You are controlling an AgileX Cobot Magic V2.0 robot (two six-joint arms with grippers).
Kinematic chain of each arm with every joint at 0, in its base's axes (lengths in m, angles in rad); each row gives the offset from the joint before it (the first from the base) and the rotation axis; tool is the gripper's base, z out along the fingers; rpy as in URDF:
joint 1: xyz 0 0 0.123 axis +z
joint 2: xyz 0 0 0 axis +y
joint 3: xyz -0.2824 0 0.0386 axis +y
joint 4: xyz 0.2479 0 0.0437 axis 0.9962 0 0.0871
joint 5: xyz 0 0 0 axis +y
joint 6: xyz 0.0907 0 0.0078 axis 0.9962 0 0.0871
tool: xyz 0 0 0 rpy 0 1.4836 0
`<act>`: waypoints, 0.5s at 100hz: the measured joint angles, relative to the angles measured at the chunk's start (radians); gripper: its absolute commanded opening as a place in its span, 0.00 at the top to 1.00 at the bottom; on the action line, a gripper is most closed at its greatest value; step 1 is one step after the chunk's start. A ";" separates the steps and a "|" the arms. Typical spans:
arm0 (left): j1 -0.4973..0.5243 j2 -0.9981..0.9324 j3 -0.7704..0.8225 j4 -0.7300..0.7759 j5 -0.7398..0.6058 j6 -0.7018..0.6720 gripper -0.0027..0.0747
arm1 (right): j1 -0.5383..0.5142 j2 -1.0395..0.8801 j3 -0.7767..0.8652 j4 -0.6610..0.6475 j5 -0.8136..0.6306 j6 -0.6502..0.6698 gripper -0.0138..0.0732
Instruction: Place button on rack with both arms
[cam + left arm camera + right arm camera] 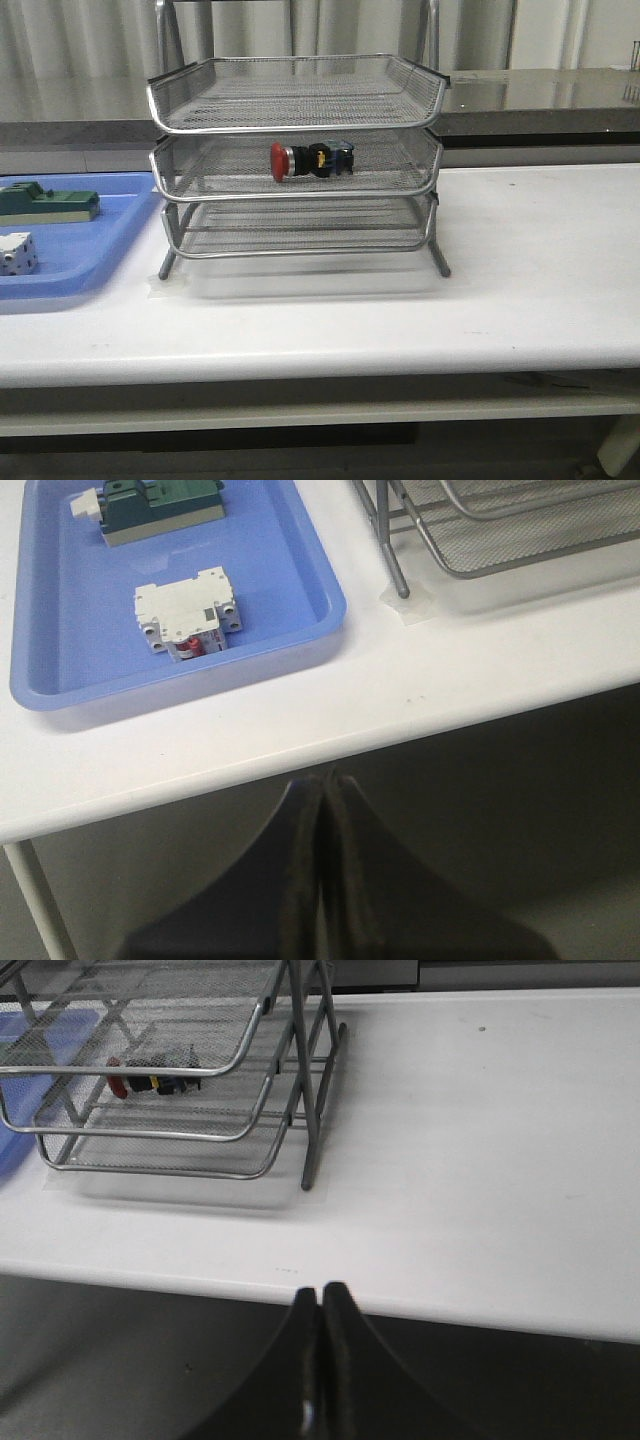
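The button (311,160), red-headed with a black body, lies on its side in the middle tier of the silver wire rack (296,125) at the table's centre. It also shows through the mesh in the right wrist view as the button (150,1078) inside the rack (250,1110). My left gripper (322,780) is shut with nothing in it, held above and just off the table's front edge near the blue tray. My right gripper (321,1290) is shut and empty too, off the front edge to the right of the rack. Neither arm shows in the front view.
A flat blue tray (110,235) sits left of the rack, holding a green block (48,204) and a white cube (17,253). The left wrist view shows the same tray (290,590) with a white breaker (188,612) and the green block (160,505). The rack's leg (396,565) stands close beside the tray.
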 measured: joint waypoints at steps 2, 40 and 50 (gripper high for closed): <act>0.000 0.000 0.000 0.000 0.000 0.000 0.99 | 0.000 0.000 0.000 0.000 0.002 0.000 0.92; 0.000 0.000 0.000 0.000 0.000 0.000 0.99 | 0.000 0.000 0.000 -0.004 -0.012 0.000 0.92; 0.000 0.000 0.000 0.000 0.000 0.000 0.99 | 0.000 0.000 0.007 -0.016 -0.053 0.000 0.92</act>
